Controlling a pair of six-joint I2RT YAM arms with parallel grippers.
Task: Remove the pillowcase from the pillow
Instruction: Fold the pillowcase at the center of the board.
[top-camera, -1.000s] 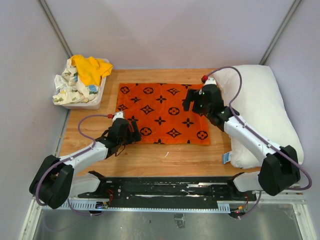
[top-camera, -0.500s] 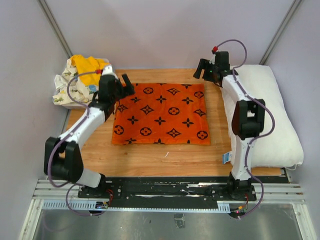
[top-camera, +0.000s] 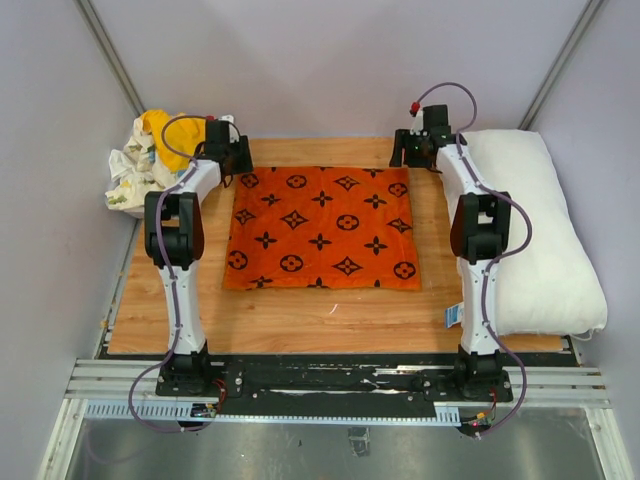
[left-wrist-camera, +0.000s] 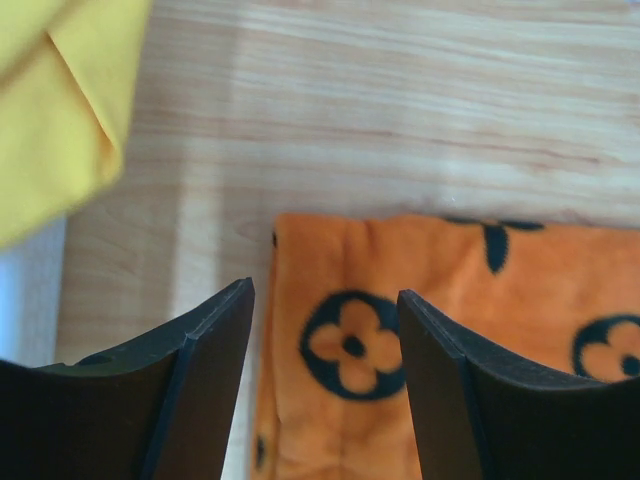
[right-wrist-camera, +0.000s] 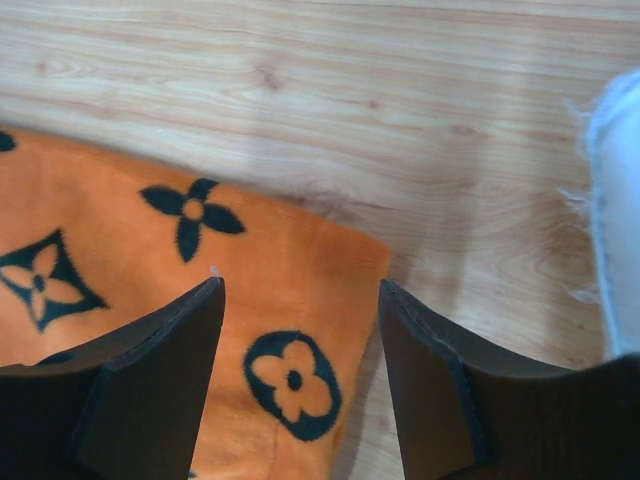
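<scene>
The orange pillowcase (top-camera: 320, 225) with black motifs lies flat and spread on the wooden table. The white pillow (top-camera: 535, 230) lies bare along the right side, a small blue tag (top-camera: 452, 316) at its near edge. My left gripper (top-camera: 232, 165) is open above the case's far left corner (left-wrist-camera: 350, 330), nothing between its fingers. My right gripper (top-camera: 410, 155) is open above the far right corner (right-wrist-camera: 300, 320), also empty. The pillow's edge (right-wrist-camera: 615, 210) shows at the right of the right wrist view.
A white bin (top-camera: 160, 195) at the far left holds a yellow cloth (top-camera: 170, 135) and a white floral-print cloth (top-camera: 130, 175). The yellow cloth (left-wrist-camera: 55, 110) also shows in the left wrist view. The enclosure walls stand close behind both grippers.
Both arms have swung from the case's near and middle parts out to its far corners. The case still lies flat and square. Both grippers remain open.
</scene>
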